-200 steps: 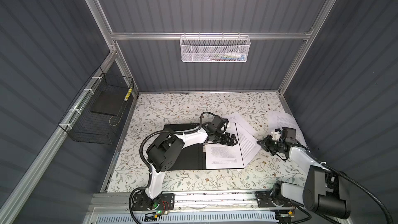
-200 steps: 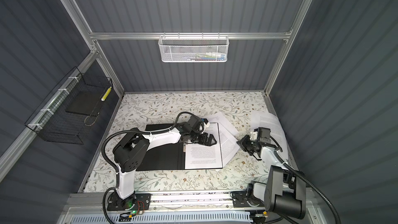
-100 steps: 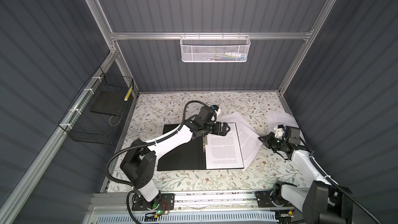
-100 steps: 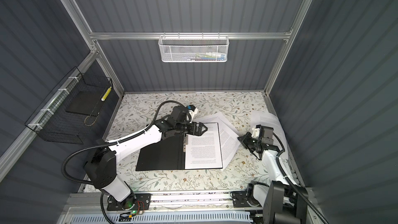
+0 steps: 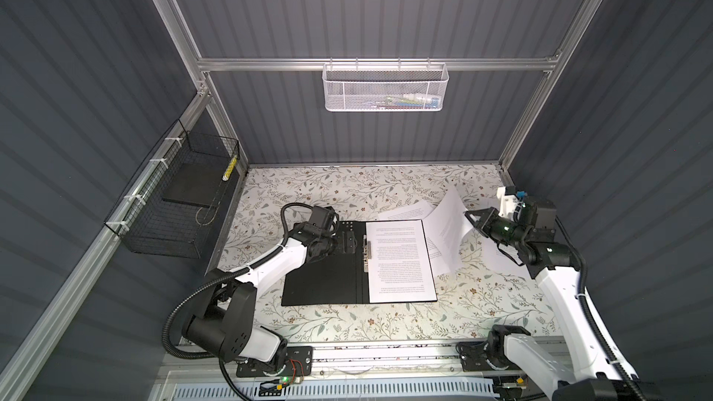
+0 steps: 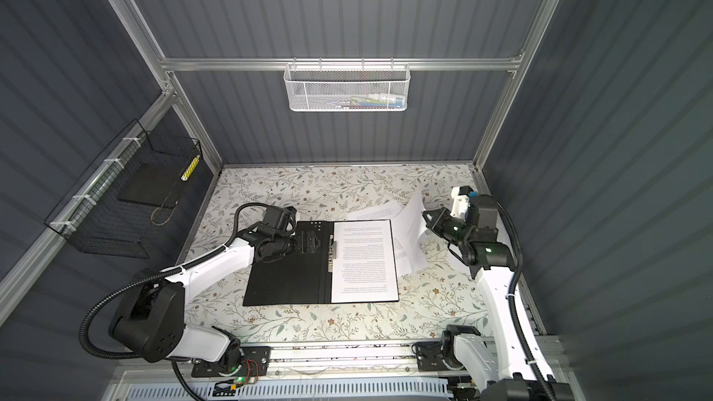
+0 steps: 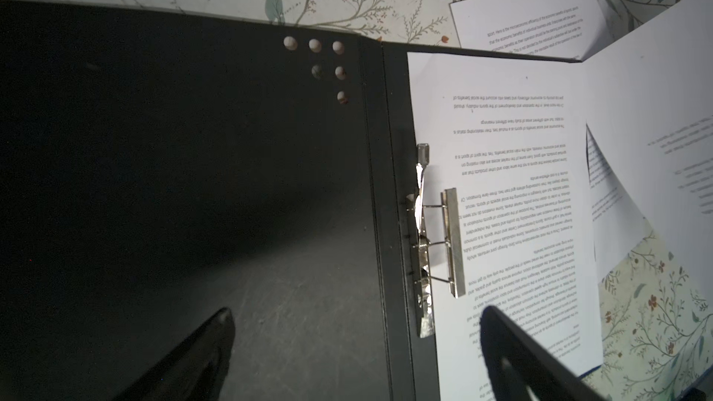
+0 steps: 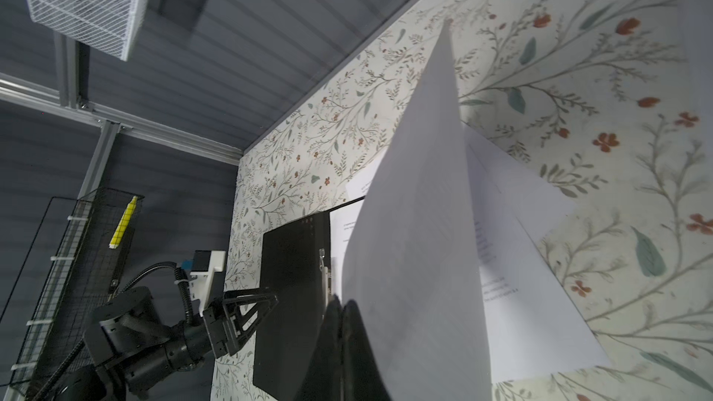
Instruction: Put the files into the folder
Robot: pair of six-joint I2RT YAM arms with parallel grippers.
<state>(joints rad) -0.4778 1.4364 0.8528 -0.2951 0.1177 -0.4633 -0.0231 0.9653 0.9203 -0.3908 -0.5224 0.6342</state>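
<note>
Lying open on the bench, the folder holds one sheet; right jaws pinch a second sheet, raised at its right; left jaws gape over the bare left cover.

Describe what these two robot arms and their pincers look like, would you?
Both the left arm and the right arm have white shells between bulky black joints, with a ribbed black cable hose running alongside. The left pincer and right pincer are black, with thin tapering fingers. Each wrist carries a white bracket with a blue part.
</note>
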